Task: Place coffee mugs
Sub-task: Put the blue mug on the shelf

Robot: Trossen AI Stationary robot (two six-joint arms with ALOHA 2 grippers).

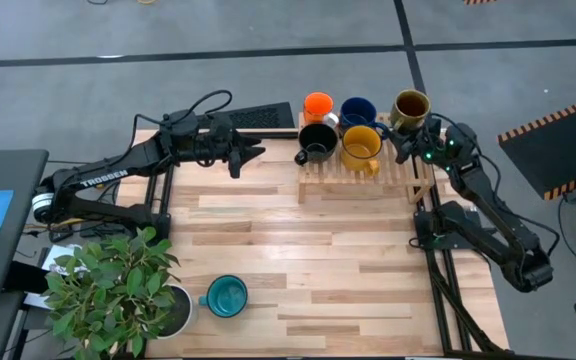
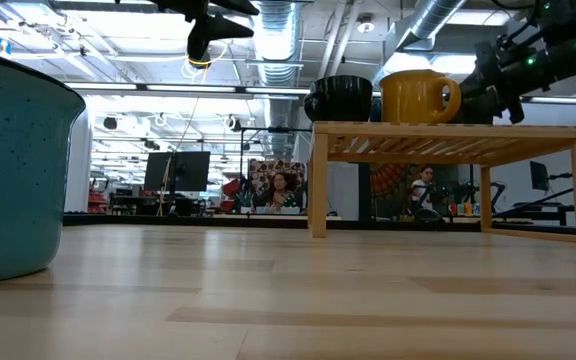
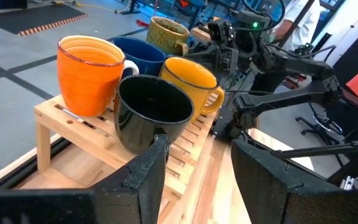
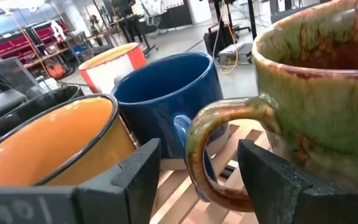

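Note:
A wooden slatted rack [image 1: 358,182] stands at the table's far side. On it stand an orange mug [image 1: 318,104], a dark blue mug [image 1: 357,110], an olive-brown mug [image 1: 410,106], a black mug [image 1: 317,140] and a yellow mug [image 1: 361,147]. A teal mug [image 1: 227,296] stands upright on the table near the front left. My left gripper [image 1: 253,153] is open and empty, left of the rack and facing the black mug [image 3: 154,112]. My right gripper [image 1: 408,140] is open; its fingers stand on either side of the olive-brown mug's handle [image 4: 219,149] with gaps showing.
A leafy plant in a white pot [image 1: 173,312] stands at the table's front left, beside the teal mug. A dark keyboard [image 1: 263,117] lies at the far edge, left of the rack. The bare wooden table top [image 1: 348,260] stretches between the rack and the near edge.

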